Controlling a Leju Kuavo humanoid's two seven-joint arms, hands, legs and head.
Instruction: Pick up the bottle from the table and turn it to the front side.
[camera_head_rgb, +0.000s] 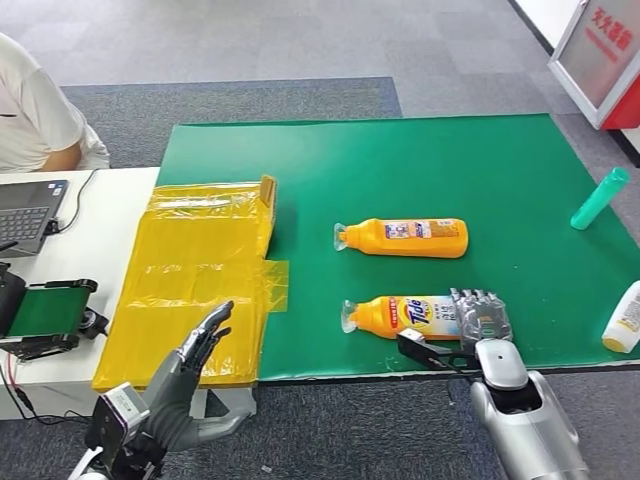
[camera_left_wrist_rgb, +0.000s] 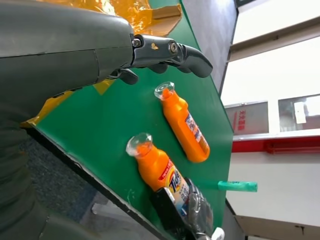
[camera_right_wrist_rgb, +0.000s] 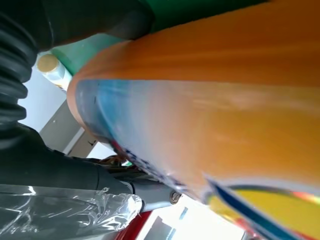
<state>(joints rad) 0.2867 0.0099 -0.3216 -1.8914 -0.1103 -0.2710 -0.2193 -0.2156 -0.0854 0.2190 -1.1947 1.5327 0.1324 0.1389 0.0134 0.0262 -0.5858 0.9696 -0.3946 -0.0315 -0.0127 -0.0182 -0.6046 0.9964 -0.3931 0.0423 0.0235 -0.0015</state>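
Observation:
Two orange bottles lie on their sides on the green mat (camera_head_rgb: 483, 160), caps pointing left. The nearer one, a Tide bottle (camera_head_rgb: 392, 316) (camera_left_wrist_rgb: 160, 170), shows its logo label upward. My right hand (camera_head_rgb: 474, 325) (camera_left_wrist_rgb: 190, 212) grips its base end, fingers over the top and thumb along the near side; the bottle still rests on the mat. Up close, the orange body (camera_right_wrist_rgb: 211, 100) sits between the dark fingers (camera_right_wrist_rgb: 56, 170). The farther bottle (camera_head_rgb: 407, 238) (camera_left_wrist_rgb: 185, 127) lies untouched. My left hand (camera_head_rgb: 189, 365) (camera_left_wrist_rgb: 113, 55) hovers open over the near edge of the yellow-taped cardboard.
Cardboard wrapped in yellow tape covers the mat's left end. A teal bottle (camera_head_rgb: 600, 198) and a white bottle (camera_head_rgb: 625, 318) stand at the right edge. On the white table (camera_head_rgb: 106, 230) stand a laptop (camera_head_rgb: 26, 210) and a small conveyor device (camera_head_rgb: 45, 315); a person (camera_head_rgb: 38, 110) sits behind.

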